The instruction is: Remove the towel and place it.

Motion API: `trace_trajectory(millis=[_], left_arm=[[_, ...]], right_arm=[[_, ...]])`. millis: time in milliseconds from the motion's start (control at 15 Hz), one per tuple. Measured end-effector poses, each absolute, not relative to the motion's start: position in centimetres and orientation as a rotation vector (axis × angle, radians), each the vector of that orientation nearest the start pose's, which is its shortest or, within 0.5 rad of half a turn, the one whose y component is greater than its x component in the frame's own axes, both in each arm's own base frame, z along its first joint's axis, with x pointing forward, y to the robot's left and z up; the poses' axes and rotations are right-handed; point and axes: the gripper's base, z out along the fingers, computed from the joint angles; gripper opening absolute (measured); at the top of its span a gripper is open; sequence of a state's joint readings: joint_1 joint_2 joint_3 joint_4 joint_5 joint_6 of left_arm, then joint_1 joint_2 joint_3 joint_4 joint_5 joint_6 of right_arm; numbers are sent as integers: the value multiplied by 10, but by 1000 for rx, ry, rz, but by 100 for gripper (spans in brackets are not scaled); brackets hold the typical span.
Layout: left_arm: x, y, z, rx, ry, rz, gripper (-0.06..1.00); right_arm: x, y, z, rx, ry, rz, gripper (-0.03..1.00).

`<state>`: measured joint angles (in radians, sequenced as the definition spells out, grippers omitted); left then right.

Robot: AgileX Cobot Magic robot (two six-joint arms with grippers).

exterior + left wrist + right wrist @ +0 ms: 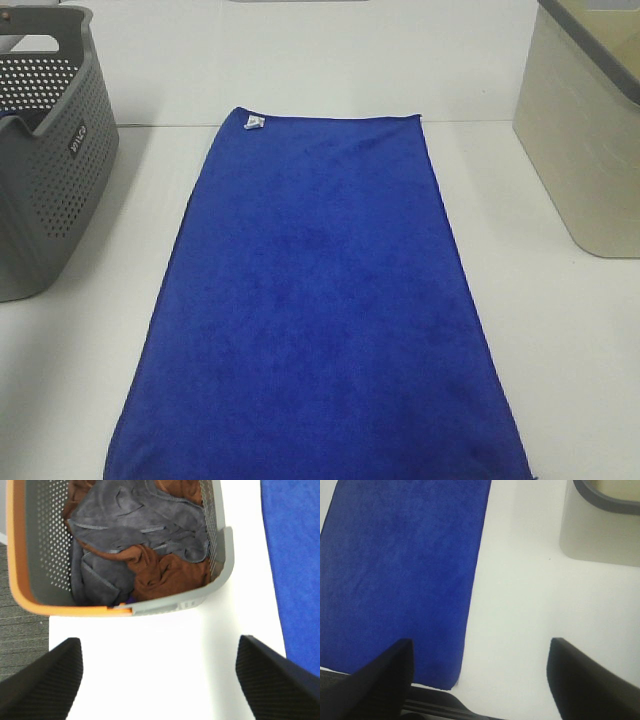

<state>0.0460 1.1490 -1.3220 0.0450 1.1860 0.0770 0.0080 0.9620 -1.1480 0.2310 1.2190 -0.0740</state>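
White tabletop fills the workspace, and the towel lies spread flat along its middle, between the grey basket on the left and the beige bin on the right, its white tag at the far left corner. The left gripper hangs spread apart and empty over bare table just before the basket, which holds grey and brown cloths. The right gripper is likewise parted and holds nothing, above the towel's near right corner. Plush and limp, the towel looks light but will sag and drag; pinching a corner or edge, ideally both near corners, seems the surest hold.
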Motion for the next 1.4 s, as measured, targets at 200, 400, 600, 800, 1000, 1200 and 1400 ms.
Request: trace_trajectory(millis=[200,400,600,800,1000,1200,1400], left_arm=[[106,11,392,39,2362,157,79],[51,10,365,33,2243,177,79],[18,10,334,29,2142,209,79],[-3,10,309,23,2080,224,79],[-12,5,284,46,2055,177,79],[-9,3,280,54,2047,139,79],[-9,2,280,55,2045,127,79]], right_arm=[[83,22,376,-67,2382,306,73],[46,21,348,-140,2330,259,73],[23,20,321,-216,2256,212,73],[8,20,290,-261,2225,181,73],[-4,19,265,-273,2153,160,73],[-6,19,263,-267,2110,150,73],[-5,19,264,-264,2102,149,73]])
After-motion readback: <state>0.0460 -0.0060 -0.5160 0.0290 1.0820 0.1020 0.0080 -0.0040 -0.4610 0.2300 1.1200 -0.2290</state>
